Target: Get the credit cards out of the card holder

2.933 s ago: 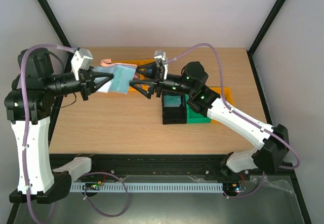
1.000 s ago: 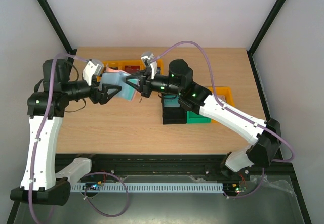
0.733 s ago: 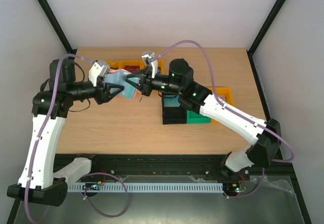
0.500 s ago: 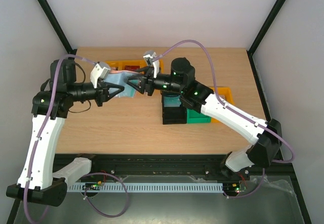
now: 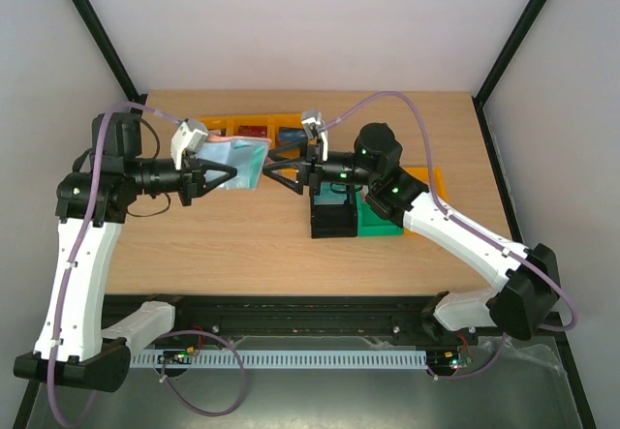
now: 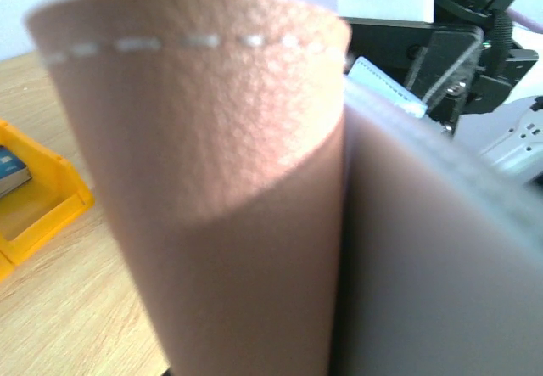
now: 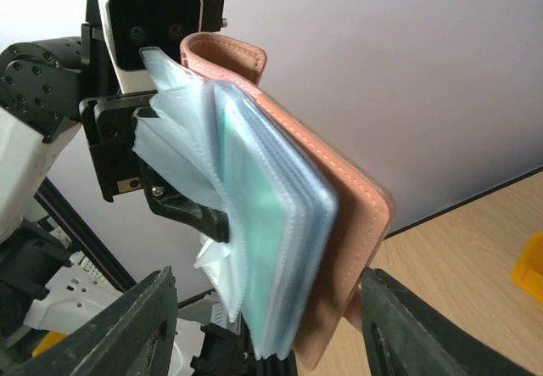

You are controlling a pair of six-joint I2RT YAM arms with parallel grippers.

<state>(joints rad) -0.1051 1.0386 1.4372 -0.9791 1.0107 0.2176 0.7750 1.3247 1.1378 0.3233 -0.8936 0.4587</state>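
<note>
The card holder [image 5: 239, 162] hangs in the air over the back of the table, with my left gripper [image 5: 223, 171] shut on it. In the right wrist view the card holder [image 7: 339, 223] shows a pinkish-brown cover and fanned clear sleeves. One of the credit cards [image 7: 267, 215], a teal one, sits inside a sleeve. My right gripper [image 5: 268, 170] is open just right of the holder. Its fingers [image 7: 140, 329] stand wide on either side of the holder's near end. In the left wrist view the cover [image 6: 212, 189] fills the frame and hides my left fingers.
Yellow bins [image 5: 254, 129] line the table's back edge. A black bin [image 5: 334, 218], a green bin [image 5: 380, 224] and an orange bin [image 5: 433, 177] lie under the right arm. A yellow bin [image 6: 38, 210] shows at the left of the left wrist view.
My left gripper has shut on the card holder. My right gripper, which held it a second ago, has opened and drawn back to the right.
</note>
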